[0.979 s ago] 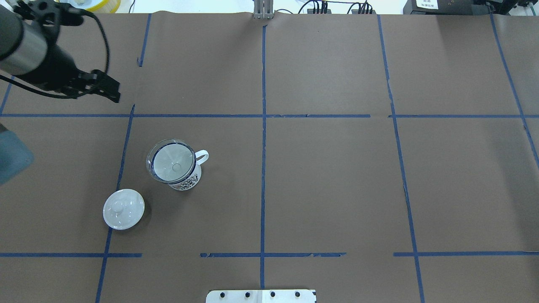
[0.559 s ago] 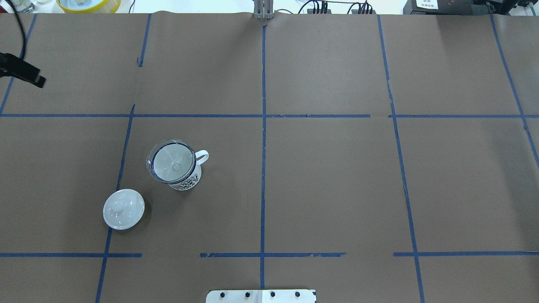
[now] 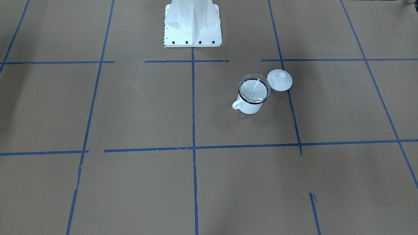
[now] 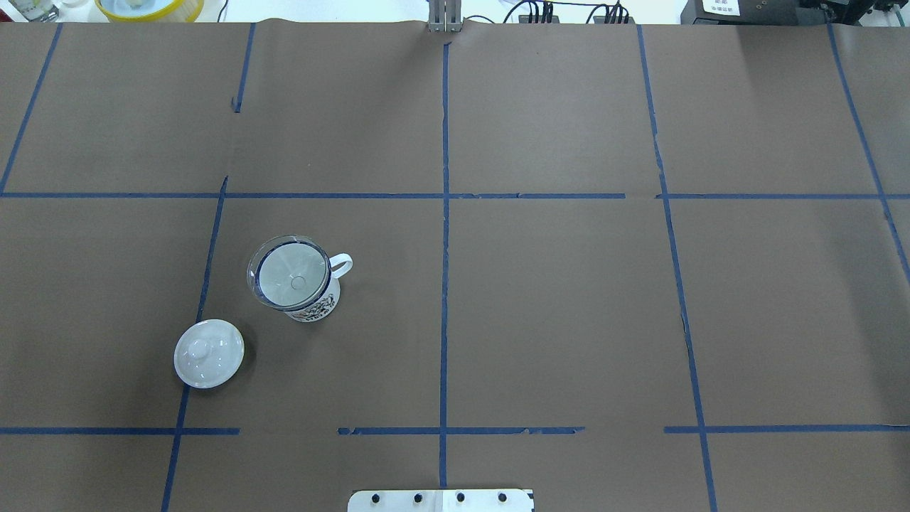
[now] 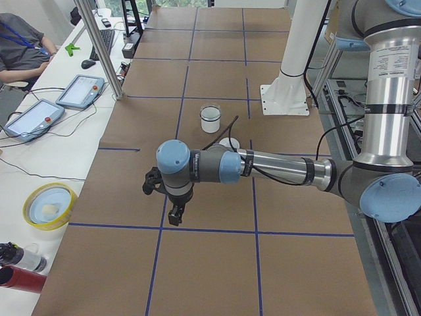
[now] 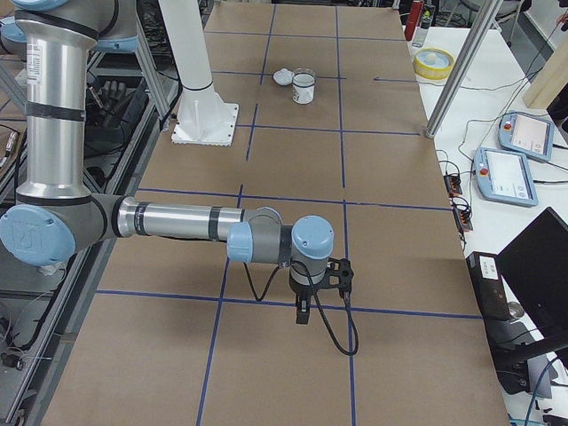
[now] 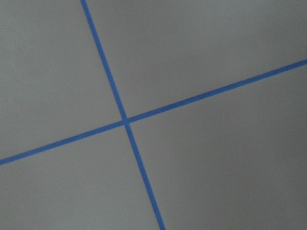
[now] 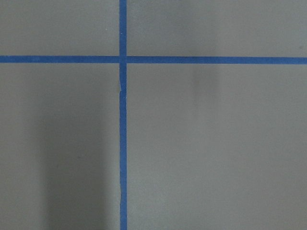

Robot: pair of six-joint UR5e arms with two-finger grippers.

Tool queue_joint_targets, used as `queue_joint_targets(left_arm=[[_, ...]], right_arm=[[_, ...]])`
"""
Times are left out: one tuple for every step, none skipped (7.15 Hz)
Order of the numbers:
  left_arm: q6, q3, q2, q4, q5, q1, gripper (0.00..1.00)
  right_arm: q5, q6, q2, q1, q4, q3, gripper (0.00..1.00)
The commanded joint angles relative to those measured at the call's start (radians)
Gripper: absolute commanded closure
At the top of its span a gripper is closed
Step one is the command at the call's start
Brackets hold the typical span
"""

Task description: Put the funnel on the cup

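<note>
The clear funnel sits in the mouth of the white cup with the dark blue rim, its handle pointing right. Both show in the front view, funnel on cup, and small in the side views. My left gripper hangs far from the cup over a tape crossing. My right gripper hangs near the table's other end. Both show only in side views, so I cannot tell whether they are open or shut. Nothing shows in either one.
A round white knobbed lid lies beside the cup, closer to the robot. The robot's base plate is at the near edge. A yellow bowl, tablets and a metal post stand off the far edge.
My left arm has pulled back to the left and left the overhead view. The funnel, cup and lid have not moved.
</note>
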Motion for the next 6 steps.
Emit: queue_joint_targets(left_arm=[[-0.003,0.040,0.038,0.003,0.000,-0.040,0.00],[-0.003,0.029,0.061,0.002,0.008,-0.040,0.00],[-0.005,0.035,0.061,0.004,0.005,-0.039,0.00],[-0.008,0.035,0.060,0.002,0.003,-0.039,0.00],[-0.008,0.031,0.061,0.002,0.000,-0.039,0.00],[-0.009,0.029,0.063,0.002,-0.001,-0.039,0.00]], right_arm=[[0.000,0.000,0.000,0.000,0.000,0.000,0.00],[0.000,0.000,0.000,0.000,0.000,-0.001,0.00],[0.000,0.000,0.000,0.000,0.000,0.000,0.00],[0.000,0.000,0.000,0.000,0.000,-0.001,0.00],[0.000,0.000,0.000,0.000,0.000,0.000,0.00],[0.000,0.000,0.000,0.000,0.000,0.000,0.00]])
